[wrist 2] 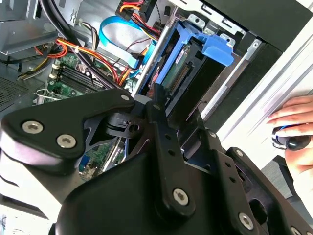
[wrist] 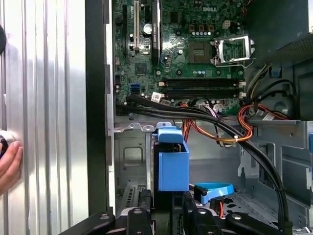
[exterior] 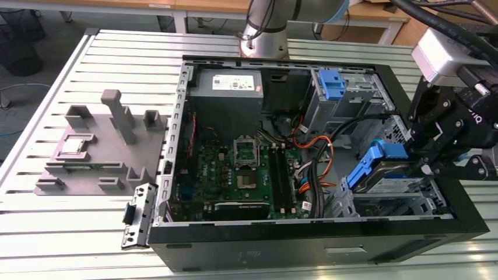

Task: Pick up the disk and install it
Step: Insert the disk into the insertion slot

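Blue-framed disk (wrist: 171,161) stands on edge, gripped by the black gripper (wrist: 167,210), inside an open computer case (wrist: 95,98) — green motherboard (wrist: 195,49) at twelve o'clock from it, orange wires (wrist: 247,125) at two, a hand (wrist: 7,164) at nine.

The disk (exterior: 393,182) has a silver metal body in a smooth blue plastic carrier. The gripper (wrist: 167,213) is matt black with shiny screws. The table (exterior: 70,233) is ribbed bare metal, the grey fixture (exterior: 101,146) matt plastic, the computer case (exterior: 311,248) matt black.
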